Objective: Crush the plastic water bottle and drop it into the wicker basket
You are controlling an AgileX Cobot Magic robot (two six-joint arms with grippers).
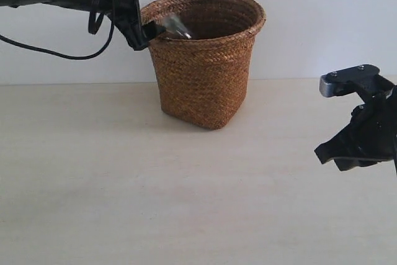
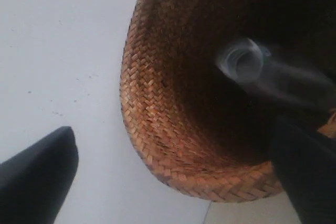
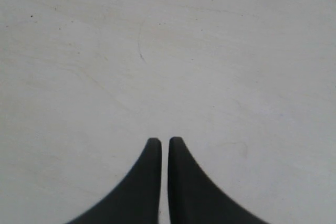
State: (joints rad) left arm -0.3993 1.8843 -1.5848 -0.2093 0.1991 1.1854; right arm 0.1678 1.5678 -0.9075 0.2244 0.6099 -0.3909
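Observation:
The brown wicker basket [image 1: 205, 72] stands upright at the back of the table. My left gripper [image 1: 146, 31] hangs at its near-left rim, open, with its dark fingers [image 2: 37, 177] wide apart on either side of the rim [image 2: 210, 182]. The clear plastic water bottle [image 1: 174, 26] shows as a blurred streak just inside the basket's mouth. In the left wrist view the bottle [image 2: 252, 66] points a round end at the camera, inside the dark interior and apart from both fingers. Cap and label are too blurred to make out. My right gripper [image 3: 164, 141] is shut on nothing above bare table.
The light wooden table [image 1: 155, 184] spreads in front of the basket, with a white wall behind. My right arm [image 1: 360, 134] hovers low at the table's right edge. A black cable [image 1: 56, 51] droops from the left arm.

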